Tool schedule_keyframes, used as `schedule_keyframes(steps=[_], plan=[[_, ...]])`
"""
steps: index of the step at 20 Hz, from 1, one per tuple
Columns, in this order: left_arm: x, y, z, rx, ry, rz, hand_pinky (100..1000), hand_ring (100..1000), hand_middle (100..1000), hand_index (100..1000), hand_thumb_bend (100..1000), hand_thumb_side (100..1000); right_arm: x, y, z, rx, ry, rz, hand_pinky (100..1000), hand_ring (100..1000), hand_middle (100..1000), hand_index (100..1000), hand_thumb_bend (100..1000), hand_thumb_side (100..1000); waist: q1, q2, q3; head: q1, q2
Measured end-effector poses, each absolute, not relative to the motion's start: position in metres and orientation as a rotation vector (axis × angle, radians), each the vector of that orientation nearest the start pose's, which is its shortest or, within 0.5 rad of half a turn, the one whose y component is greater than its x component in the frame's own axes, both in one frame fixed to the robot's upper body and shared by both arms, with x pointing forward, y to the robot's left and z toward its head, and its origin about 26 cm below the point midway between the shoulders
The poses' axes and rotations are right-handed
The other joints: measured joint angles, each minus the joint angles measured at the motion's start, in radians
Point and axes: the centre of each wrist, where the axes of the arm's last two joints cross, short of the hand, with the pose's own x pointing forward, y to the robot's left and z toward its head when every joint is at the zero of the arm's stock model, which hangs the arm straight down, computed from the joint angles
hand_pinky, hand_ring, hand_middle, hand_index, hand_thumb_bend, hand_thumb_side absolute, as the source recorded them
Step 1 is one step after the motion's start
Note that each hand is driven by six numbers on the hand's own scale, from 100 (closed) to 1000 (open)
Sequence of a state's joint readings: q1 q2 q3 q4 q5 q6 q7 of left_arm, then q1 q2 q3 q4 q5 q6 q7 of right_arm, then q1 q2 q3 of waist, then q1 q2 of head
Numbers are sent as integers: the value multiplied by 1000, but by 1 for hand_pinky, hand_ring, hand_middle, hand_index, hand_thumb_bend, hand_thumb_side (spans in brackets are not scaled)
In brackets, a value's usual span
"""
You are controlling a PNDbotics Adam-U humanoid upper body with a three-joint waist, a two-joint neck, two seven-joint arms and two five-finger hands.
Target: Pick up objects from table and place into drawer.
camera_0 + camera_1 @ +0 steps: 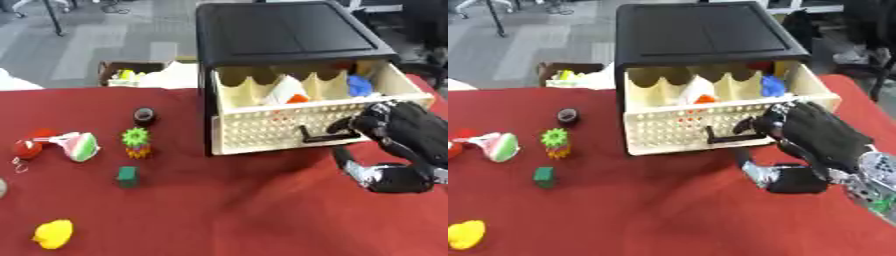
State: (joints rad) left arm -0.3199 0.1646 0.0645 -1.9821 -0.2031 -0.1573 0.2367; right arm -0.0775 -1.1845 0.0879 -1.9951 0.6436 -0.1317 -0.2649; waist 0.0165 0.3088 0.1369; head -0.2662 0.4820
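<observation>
A black cabinet (280,30) stands at the back of the red table (219,215). Its cream perforated drawer (262,127) is pulled out, holding a white thing (284,90), an orange piece (297,98) and a blue thing (359,85). My right hand (411,135) comes in from the right, fingers curled round the drawer's black handle (319,136), thumb below it. On the left of the table lie a yellow duck (52,233), a green block (128,176), a green spiky toy (136,142), a black ring (145,115), a watermelon-slice toy (80,146) and a red ball (26,148). My left hand is out of sight.
A cardboard box (131,72) with bright items sits beyond the table's far edge on the left. A small grey thing (2,187) shows at the left border. Bare red cloth stretches along the front, between the toys and my right hand.
</observation>
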Motion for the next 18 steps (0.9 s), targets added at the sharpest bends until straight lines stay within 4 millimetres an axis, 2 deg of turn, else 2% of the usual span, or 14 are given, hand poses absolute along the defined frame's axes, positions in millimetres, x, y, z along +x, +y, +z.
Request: schedule_keyframes(steps=[18], plan=[[305, 249, 193, 405, -2473, -30, 656, 547, 689, 743, 100, 804, 264, -362, 230, 1607, 2396, -1879, 100, 100, 100, 698, 100, 1000, 3, 0, -1, 2, -1]])
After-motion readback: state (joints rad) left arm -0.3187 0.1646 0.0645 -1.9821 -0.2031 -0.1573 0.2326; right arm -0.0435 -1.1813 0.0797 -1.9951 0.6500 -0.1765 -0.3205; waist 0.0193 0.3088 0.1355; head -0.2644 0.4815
